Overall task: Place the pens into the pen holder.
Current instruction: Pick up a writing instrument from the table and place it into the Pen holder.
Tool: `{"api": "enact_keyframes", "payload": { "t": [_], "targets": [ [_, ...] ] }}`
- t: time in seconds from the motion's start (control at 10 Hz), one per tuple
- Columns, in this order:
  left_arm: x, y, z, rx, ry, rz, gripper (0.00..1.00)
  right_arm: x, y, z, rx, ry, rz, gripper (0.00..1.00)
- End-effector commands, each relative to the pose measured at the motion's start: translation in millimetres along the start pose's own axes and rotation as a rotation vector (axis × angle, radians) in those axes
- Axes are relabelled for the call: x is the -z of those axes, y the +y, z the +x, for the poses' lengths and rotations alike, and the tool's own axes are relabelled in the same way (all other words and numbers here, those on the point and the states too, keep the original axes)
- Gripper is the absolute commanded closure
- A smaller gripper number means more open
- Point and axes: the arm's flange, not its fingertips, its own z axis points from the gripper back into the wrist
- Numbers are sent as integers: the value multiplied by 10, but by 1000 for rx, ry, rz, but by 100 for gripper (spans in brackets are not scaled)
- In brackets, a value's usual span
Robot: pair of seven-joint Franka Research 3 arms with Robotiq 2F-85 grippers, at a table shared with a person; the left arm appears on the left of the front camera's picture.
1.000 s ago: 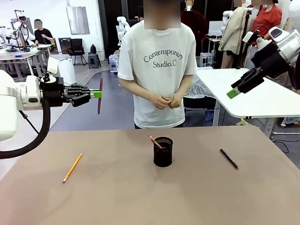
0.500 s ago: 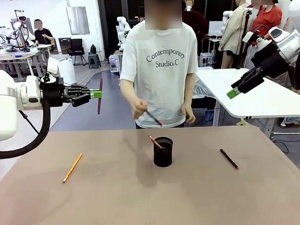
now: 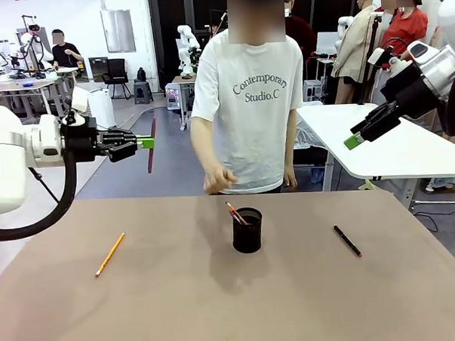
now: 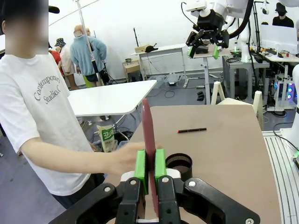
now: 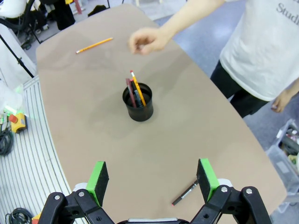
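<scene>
High at the left, my left gripper (image 3: 146, 141) is shut on a reddish-brown pen (image 3: 152, 146), which stands upright between the green pads (image 4: 140, 164). That pen (image 4: 148, 135) rises straight up in the left wrist view. The black mesh pen holder (image 3: 248, 237) stands mid-table with a yellow-orange pencil and a reddish pen (image 5: 134, 88) leaning in it. A yellow pencil (image 3: 109, 254) lies on the table at the left, and a black pen with a red tip (image 3: 348, 241) at the right. My right gripper (image 3: 356, 139) hangs open high at the right, with nothing between its fingers (image 5: 152, 179).
A person stands at the far side, one hand (image 3: 219, 180) hovering just behind and left of the holder. The brown table (image 3: 181, 308) has free room all around the holder. A white table (image 3: 397, 152) stands behind at the right.
The person unclasped the hands, brought a pen down and dropped it into the holder; that hand now hovers empty beside it. Neither arm has moved.
</scene>
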Motion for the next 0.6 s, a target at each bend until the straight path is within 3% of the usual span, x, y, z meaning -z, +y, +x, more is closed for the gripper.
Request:
{"api": "enact_keyframes", "payload": {
  "t": [0.0, 0.5],
  "targets": [
    [-4, 16, 26, 1, 7, 0, 100, -10, 0, 7, -2, -3, 3, 0],
    [-4, 16, 26, 1, 7, 0, 100, -10, 0, 7, -2, -3, 3, 0]
  ]
}}
